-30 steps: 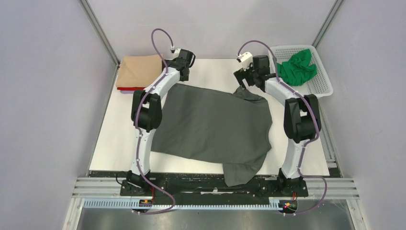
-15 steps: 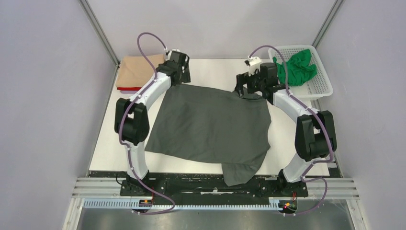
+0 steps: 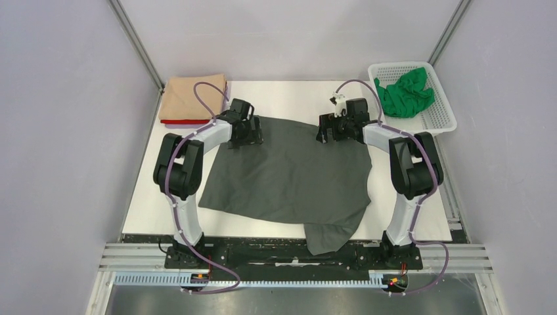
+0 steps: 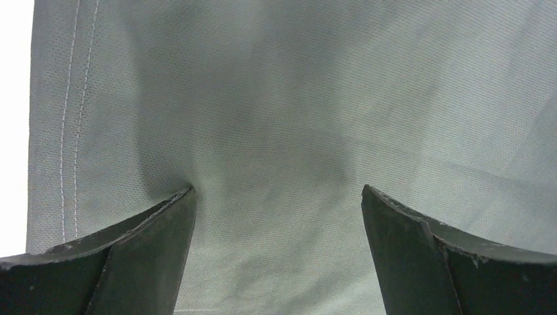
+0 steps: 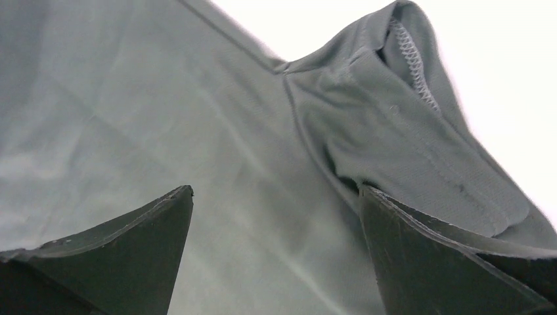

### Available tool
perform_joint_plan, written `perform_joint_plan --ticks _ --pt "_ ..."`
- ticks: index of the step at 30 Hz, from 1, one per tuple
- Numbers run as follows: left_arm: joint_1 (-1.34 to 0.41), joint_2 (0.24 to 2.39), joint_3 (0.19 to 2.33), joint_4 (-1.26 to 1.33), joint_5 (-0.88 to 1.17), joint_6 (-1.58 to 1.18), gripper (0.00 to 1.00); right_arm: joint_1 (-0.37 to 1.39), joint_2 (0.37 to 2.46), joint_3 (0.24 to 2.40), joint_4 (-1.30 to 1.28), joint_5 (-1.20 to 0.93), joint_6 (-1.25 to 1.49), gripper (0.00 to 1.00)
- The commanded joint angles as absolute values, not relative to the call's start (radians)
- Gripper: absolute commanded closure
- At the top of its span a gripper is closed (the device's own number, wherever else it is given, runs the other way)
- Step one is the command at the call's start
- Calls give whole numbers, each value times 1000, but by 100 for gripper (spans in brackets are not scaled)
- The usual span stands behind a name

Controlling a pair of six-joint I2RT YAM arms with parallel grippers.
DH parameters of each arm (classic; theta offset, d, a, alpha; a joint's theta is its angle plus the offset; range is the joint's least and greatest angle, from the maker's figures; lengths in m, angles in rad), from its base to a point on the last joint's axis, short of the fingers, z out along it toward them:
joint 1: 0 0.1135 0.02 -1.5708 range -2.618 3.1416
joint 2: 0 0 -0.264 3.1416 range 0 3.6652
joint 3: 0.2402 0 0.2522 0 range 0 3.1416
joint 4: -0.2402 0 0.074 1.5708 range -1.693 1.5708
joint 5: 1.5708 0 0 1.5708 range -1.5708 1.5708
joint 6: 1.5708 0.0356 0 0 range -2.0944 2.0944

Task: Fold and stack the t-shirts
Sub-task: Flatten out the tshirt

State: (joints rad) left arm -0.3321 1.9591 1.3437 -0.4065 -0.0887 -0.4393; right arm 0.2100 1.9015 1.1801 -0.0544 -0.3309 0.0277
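Top external: dark grey tee (image 3: 289, 174) is spread unfolded on the counter (image 3: 289, 95). Both left tool (image 4: 277, 197) and right tool (image 5: 276, 193) are set on its 12 o'clock edge, held apart, nothing clamped. Pinching that edge is likely needed next.

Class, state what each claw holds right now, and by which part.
Nothing: both the left claw and right claw stand open over the dark grey t-shirt.
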Motion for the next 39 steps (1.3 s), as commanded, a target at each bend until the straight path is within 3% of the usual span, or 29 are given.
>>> perform_joint_plan --ticks 1,9,15,24,29,39 --pt "-296 1967 1317 -341 -39 -494 0 189 1985 1289 -8 -283 63 2" --pt "-277 1970 1280 -344 -54 -484 0 131 2105 1458 57 -107 67 2" --pt "-276 1961 1283 -350 -41 -478 0 104 2192 1658 2 -134 31 2" --pt "-278 1919 1316 -339 32 -474 0 141 2024 1508 4 -264 28 2" --pt "-277 1912 1339 -346 74 -481 0 212 1991 1385 36 -217 67 2" --pt "-278 1861 1320 -340 114 -470 0 236 2140 1441 107 -235 49 2"
